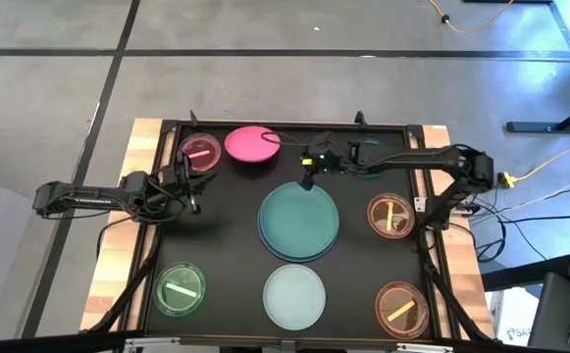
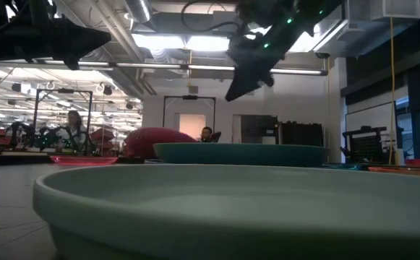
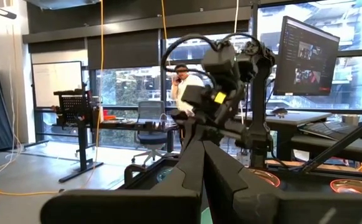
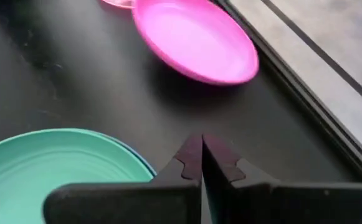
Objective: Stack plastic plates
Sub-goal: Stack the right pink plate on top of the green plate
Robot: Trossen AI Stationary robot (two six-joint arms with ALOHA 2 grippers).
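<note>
A dark green plate (image 1: 299, 218) (image 4: 56, 158) lies on a blue-grey plate (image 1: 294, 257) at the mat's middle. The pink plate (image 1: 252, 145) (image 4: 193, 37) sits near the far edge, and the pale mint plate (image 1: 294, 296) (image 2: 231, 209) near the near edge. My right gripper (image 1: 305, 182) (image 4: 202, 142) (image 2: 233, 94) is shut and empty. It hangs in the air over the bare mat between the green plate's far rim and the pink plate. My left gripper (image 1: 195, 201) (image 3: 202, 144) is shut and empty, held level over the mat's left part.
Small translucent dishes ring the mat: pink (image 1: 199, 152) far left, green (image 1: 180, 287) near left, orange (image 1: 392, 216) on the right and another orange (image 1: 402, 309) near right. The mat's raised frame (image 1: 432, 245) borders it. People sit in the room beyond.
</note>
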